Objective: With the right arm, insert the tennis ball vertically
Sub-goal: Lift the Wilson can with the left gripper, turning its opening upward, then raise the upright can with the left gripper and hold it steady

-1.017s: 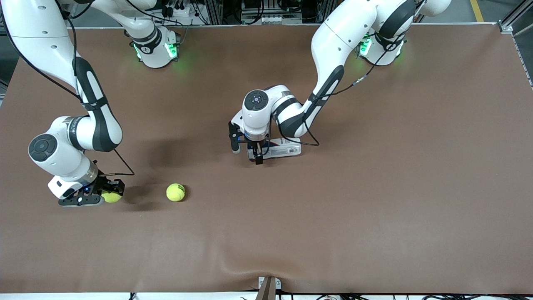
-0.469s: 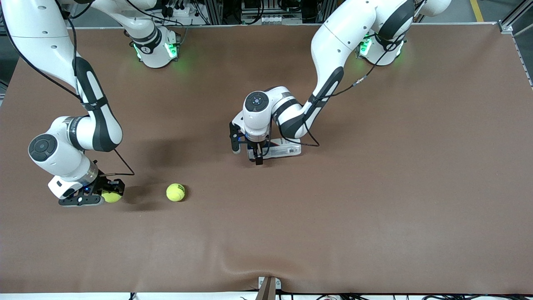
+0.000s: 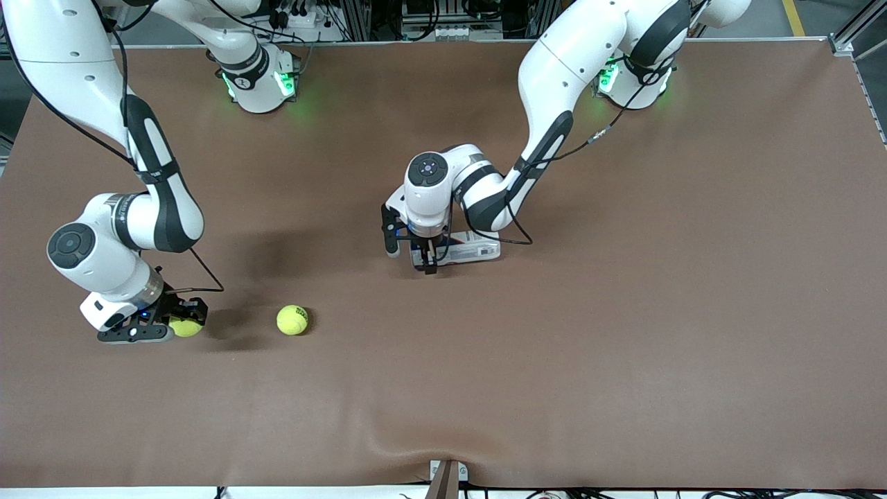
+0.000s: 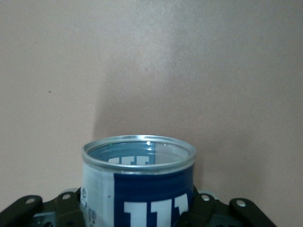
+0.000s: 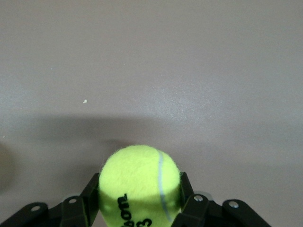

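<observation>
A: Front view first. Right gripper (image 3: pixel 181 320) sits low at the right arm's end of the table, fingers closed around a tennis ball (image 3: pixel 184 328). A second ball (image 3: pixel 292 319) lies loose on the brown table (image 3: pixel 624 312), beside the held one, toward the middle.

B: And the left arm?

A: Left gripper (image 3: pixel 424 258) is down at mid-table on a clear can (image 3: pixel 466 249) lying on its side, white and blue label up. From here its fingers look drawn in at the can's end.

B: Left wrist view?

A: Can's (image 4: pixel 139 182) open mouth faces the camera, metal rim round and undented, nothing visible in the part of the inside that shows. Black fingers (image 4: pixel 204 208) press its wall on both sides, just below the rim. I read that as a grip still closing on the can.

B: Right wrist view?

A: Ball (image 5: pixel 140 185) fills the space between the fingers (image 5: pixel 90 201), pinched across its widest part, black lettering showing. No gap either side.

B: How will it handle?

A: My guess: light, fuzzy felt, springy, unlikely to slip, nothing to break. A hold across the middle suits it. The can looks thin-walled and slick, so it may flex or roll; the mouth looks barely wider than the ball, and the can is not yet upright.
</observation>
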